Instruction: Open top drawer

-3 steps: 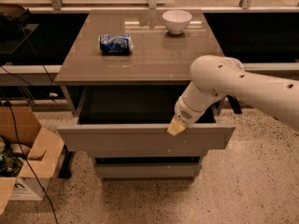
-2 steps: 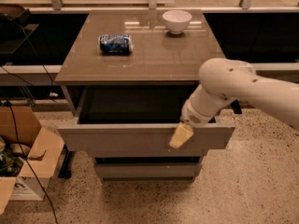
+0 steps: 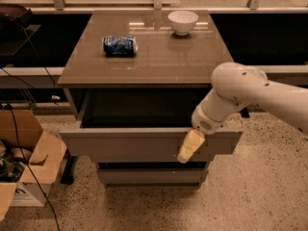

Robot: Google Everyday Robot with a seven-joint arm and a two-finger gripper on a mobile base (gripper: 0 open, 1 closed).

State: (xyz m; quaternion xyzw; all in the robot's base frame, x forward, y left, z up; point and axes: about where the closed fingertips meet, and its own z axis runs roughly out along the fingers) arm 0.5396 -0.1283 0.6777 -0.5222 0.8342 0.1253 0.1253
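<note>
The top drawer stands pulled out from the cabinet, its wide grey-brown front panel forward and its dark inner box open to view. My gripper hangs from the white arm at the drawer's right part, its pale yellow fingers lying over the front panel just below its top edge. A narrower lower drawer front shows beneath.
On the cabinet top lie a blue can on its side and a white bowl. An open cardboard box with cables stands on the floor at the left. Speckled floor lies in front and to the right.
The gripper has moved forward, from the drawer's top edge onto the front panel. The drawer looks the same, pulled out.
</note>
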